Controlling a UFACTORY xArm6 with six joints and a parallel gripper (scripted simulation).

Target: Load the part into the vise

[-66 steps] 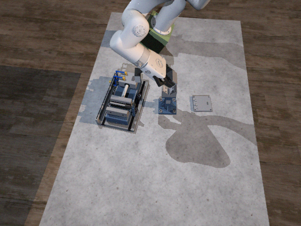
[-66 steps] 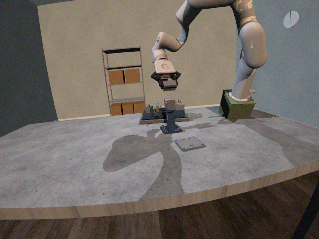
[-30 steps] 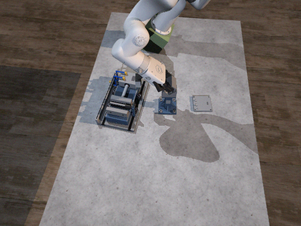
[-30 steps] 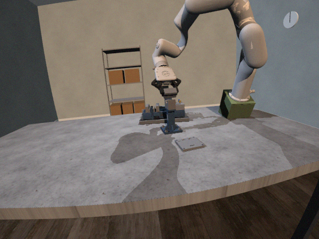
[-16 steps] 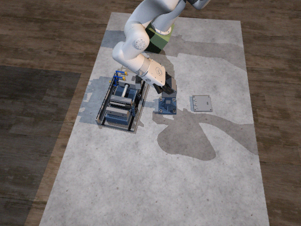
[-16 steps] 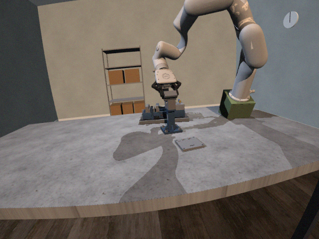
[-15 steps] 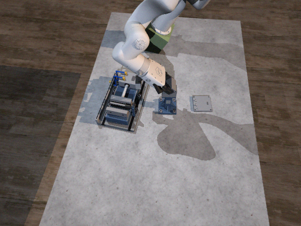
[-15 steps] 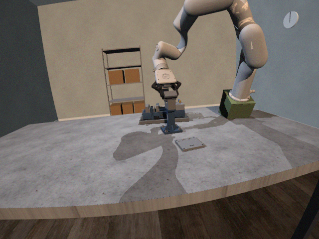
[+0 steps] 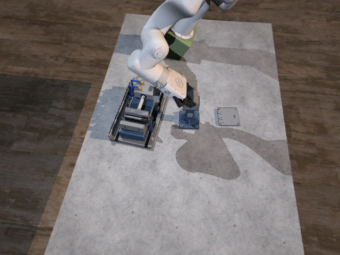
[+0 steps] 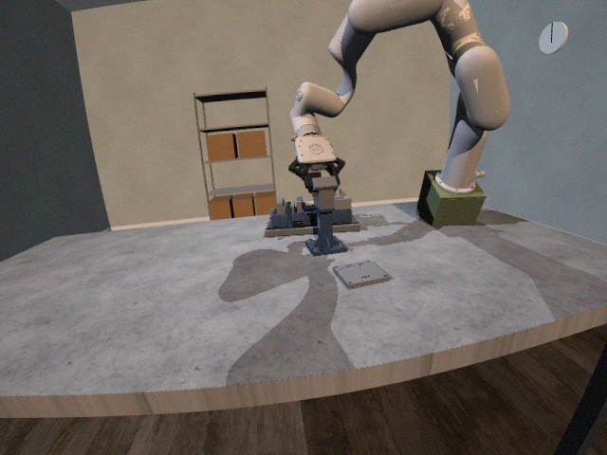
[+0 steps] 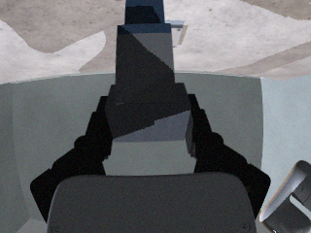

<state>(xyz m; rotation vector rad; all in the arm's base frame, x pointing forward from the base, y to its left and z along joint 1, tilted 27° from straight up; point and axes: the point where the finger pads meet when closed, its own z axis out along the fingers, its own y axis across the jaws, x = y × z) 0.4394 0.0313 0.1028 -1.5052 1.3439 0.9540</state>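
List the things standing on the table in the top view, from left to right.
Vise → V-block, with the gripper holding the part above it → infeed plate.

The grey table (image 9: 164, 197) carries the vise (image 9: 136, 118), V-block (image 9: 189, 119), infeed plate (image 9: 228, 116) and green pedestal (image 9: 179, 48).

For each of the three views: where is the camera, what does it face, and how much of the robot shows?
Top: overhead, facing down on vise, V-block, infeed plate; arm, hand.
Exterior: table's far side, facing arm's green base and shelf rack; whole arm.
Wrist: behind the hand, facing down the part; fingers.
All show the V-block.
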